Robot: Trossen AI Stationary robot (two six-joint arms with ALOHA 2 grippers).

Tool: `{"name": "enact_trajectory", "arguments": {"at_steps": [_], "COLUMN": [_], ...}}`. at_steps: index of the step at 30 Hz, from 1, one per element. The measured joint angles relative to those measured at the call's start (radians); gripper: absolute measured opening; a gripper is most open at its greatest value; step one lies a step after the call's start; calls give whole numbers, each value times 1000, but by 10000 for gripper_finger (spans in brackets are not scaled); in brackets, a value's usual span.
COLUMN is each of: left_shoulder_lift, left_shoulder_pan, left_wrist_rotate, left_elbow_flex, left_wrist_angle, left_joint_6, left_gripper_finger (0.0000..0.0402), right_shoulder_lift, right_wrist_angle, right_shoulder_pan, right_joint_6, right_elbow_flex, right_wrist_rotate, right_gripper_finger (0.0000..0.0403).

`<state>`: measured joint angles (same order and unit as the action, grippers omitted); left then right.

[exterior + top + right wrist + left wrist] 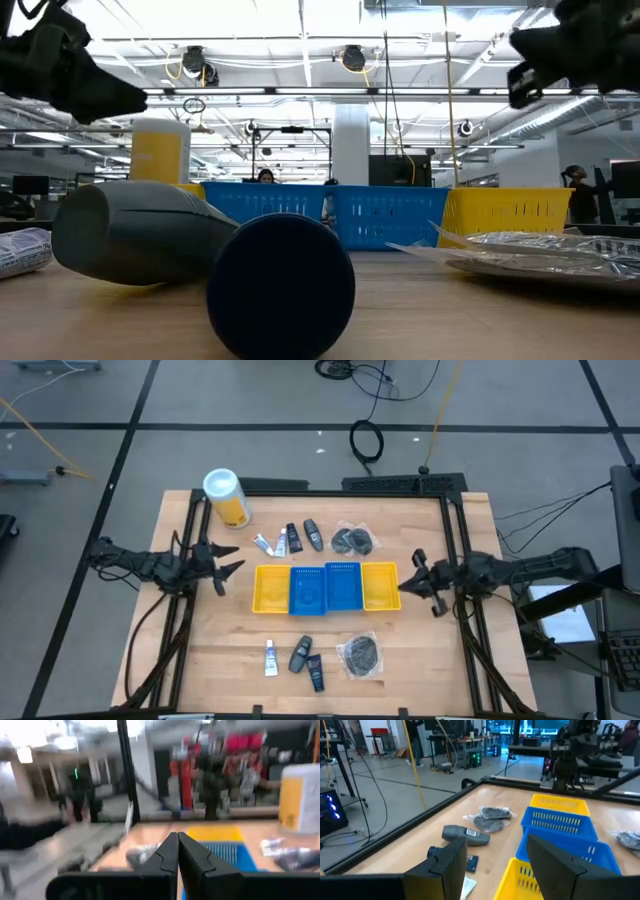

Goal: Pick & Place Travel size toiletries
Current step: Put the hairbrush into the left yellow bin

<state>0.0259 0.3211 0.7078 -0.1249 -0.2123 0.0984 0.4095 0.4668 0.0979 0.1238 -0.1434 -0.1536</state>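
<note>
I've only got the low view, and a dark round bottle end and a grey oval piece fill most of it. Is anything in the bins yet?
Observer: No. From above, the row of four plastic mesh bins, yellow, blue, blue, yellow, looks empty.
Operator: Where are the grippers?
Observer: The left gripper is open at the row's left end. The right gripper is shut at its right end.
Operator: Anything beyond the bins?
Observer: Yes, a small white tube, a dark mini bottle, another grey oval piece and a clear packet with dark round contents lie there.
</note>
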Motion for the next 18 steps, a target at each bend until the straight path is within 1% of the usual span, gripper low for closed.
{"name": "enact_trajectory", "arguments": {"at_steps": [4, 7, 9, 13, 16, 18], "left_shoulder_lift": [0, 0, 0, 0, 0, 0], "left_shoulder_pan": [0, 0, 0, 0, 0, 0], "left_wrist_rotate": [0, 0, 0, 0, -1, -1], "left_elbow_flex": [0, 0, 0, 0, 0, 0], "left_wrist_angle": [46, 76, 92, 108, 110, 111], "left_joint_6": [-22, -3, 7, 9, 9, 14], "left_gripper_finger": [207, 207, 207, 207, 207, 207], "right_shoulder_lift": [195, 330, 409, 536, 600, 635], "right_wrist_angle": [0, -49, -61, -73, -64, -67], "right_shoulder_pan": [45, 93, 134, 216, 280, 325], "right_joint_6": [-41, -59, -65, -83, -79, -45], "right_elbow_flex": [-104, -163, -205, -254, -286, -295], "right_wrist_rotate": [-13, -57, -61, -60, -61, -59], "right_gripper_finger": [0, 0, 0, 0, 0, 0]}}
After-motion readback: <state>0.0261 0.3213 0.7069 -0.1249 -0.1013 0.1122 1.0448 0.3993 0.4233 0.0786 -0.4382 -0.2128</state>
